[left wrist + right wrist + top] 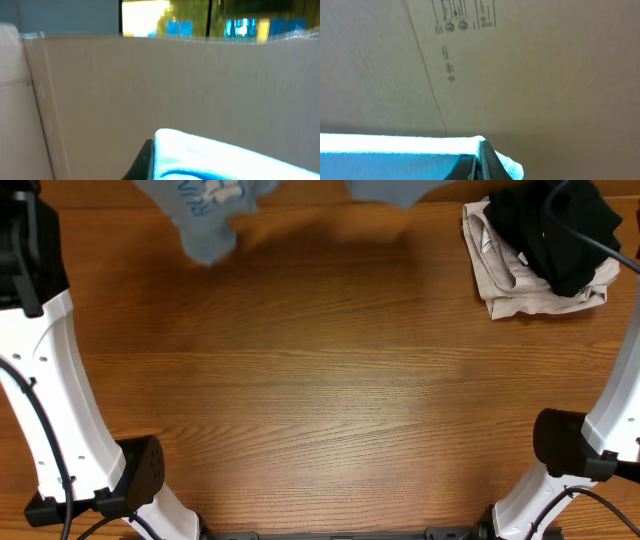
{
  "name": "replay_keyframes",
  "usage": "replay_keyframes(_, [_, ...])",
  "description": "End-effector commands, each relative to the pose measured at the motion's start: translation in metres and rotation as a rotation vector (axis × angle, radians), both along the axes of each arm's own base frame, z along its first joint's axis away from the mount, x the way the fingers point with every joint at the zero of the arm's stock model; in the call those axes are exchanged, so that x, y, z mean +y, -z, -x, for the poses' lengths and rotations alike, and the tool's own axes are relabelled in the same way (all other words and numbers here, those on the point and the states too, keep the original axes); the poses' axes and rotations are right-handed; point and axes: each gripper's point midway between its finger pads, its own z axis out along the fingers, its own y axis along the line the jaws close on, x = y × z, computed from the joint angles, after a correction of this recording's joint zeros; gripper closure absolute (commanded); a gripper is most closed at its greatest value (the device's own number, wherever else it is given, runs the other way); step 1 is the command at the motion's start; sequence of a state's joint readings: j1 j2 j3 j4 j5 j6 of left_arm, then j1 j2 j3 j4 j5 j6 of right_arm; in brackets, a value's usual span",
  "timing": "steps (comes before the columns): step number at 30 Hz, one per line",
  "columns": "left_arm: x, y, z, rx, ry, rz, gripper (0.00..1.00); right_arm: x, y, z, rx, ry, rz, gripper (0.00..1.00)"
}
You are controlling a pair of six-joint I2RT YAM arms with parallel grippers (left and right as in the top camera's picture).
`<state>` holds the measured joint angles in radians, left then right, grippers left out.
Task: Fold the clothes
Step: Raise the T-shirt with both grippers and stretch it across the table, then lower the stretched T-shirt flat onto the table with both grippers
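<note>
T-shirt (205, 218) fabric pinched in left fingers (142, 162) and right fingers (490, 162)

blue t-shirt (225, 160) draped before a cardboard wall (150, 85).

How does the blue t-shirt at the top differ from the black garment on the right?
The blue t-shirt is pale with white lettering; the black garment is dark and plain. The blue t-shirt runs off the top edge; the black garment lies bunched on a beige garment. Both are soft cloth.
</note>
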<state>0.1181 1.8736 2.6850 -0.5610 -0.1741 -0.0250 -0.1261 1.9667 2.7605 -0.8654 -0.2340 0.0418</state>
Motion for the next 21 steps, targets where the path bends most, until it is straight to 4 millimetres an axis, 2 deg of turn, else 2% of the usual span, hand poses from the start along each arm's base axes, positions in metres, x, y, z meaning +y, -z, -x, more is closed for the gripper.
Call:
replay_keyframes(1, [0.013,0.041,-0.026,0.131,-0.024,0.006,0.96,-0.013,0.041,-0.025,0.109,0.051,-0.025,0.96])
replay_keyframes(3, [0.015,0.074,-0.042,0.235,-0.021,0.020,0.96,-0.014,0.077,-0.040,0.208,0.049,-0.035,0.96])
replay_keyframes(7, [0.019,0.170,-0.074,0.531,-0.015,0.058,0.96,-0.018,0.166,-0.068,0.440,0.049,-0.051,0.96])
replay_keyframes(10, [0.017,0.240,-0.084,0.745,0.006,0.089,0.96,-0.019,0.216,-0.075,0.567,0.049,-0.061,0.96])
replay_keyframes(12, [0.014,0.277,-0.083,0.864,0.021,0.120,0.96,-0.021,0.238,-0.075,0.627,0.052,-0.069,0.96])
replay_keyframes(15, [0.003,0.314,-0.072,1.000,0.068,0.182,0.96,-0.023,0.255,-0.066,0.697,0.050,-0.082,0.96])
replay_keyframes(18, [-0.012,0.329,-0.056,1.089,0.141,0.230,0.96,-0.019,0.257,-0.044,0.765,0.014,-0.116,0.96])
replay_keyframes(21, [-0.022,0.333,-0.035,1.154,0.174,0.271,0.96,-0.017,0.250,-0.021,0.807,-0.017,-0.128,0.96])
